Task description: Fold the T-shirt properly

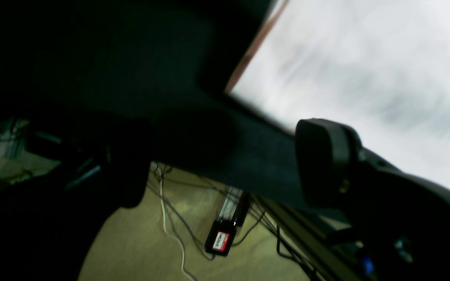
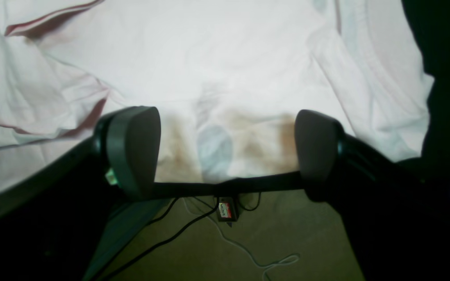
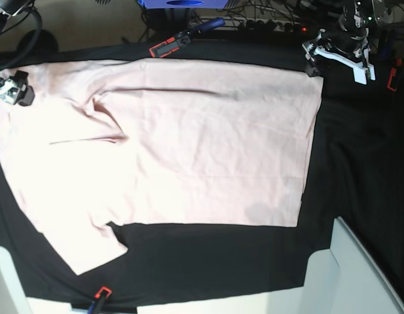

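Your pale pink T-shirt (image 3: 188,150) spread flat on the black table cloth (image 3: 221,261), your left gripper (image 3: 314,59) at its far corner, jaws spread, your right gripper (image 2: 225,150) over its edge, jaws spread, both empty.

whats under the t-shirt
The pale pink T-shirt lies spread flat on the black table cloth, which shows all around it. Whatever sits beneath the shirt's middle is covered, and so is its underside, so any print there cannot be seen.
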Tool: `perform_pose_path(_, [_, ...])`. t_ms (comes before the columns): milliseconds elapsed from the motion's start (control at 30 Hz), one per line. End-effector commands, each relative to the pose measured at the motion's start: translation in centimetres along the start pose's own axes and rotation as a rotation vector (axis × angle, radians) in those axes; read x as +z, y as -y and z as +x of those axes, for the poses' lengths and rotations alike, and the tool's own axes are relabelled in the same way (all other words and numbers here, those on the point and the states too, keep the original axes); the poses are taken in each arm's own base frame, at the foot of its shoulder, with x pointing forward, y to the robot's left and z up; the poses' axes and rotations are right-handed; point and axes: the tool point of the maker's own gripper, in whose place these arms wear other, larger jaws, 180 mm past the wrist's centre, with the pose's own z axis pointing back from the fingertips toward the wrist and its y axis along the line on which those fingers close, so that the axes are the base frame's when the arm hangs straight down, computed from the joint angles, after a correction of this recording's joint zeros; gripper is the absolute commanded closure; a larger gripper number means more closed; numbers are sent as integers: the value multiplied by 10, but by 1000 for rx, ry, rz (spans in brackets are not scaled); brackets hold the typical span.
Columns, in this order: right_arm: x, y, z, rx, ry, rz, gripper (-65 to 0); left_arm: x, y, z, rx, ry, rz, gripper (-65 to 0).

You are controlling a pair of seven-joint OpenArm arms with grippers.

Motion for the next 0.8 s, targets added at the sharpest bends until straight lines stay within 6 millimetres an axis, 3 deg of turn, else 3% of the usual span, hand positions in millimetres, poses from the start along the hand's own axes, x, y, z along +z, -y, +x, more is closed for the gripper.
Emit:
perform_pose_path(0, [6,2,13,19,43,-2,-498,-1,4,9,-13,29,-35,-566])
perform_pose_path(67, [6,2,13,19,43,-2,-498,-4,5,2,6,16,-44,-566])
perform_pose_path(500, [5,2,12,17,40,-1,-496,-25,16,16,35,40,-68,-566])
perform_pose_path(767, [5,1,12,18,39,0,-496,-29,21,9,62,31,-76,-563])
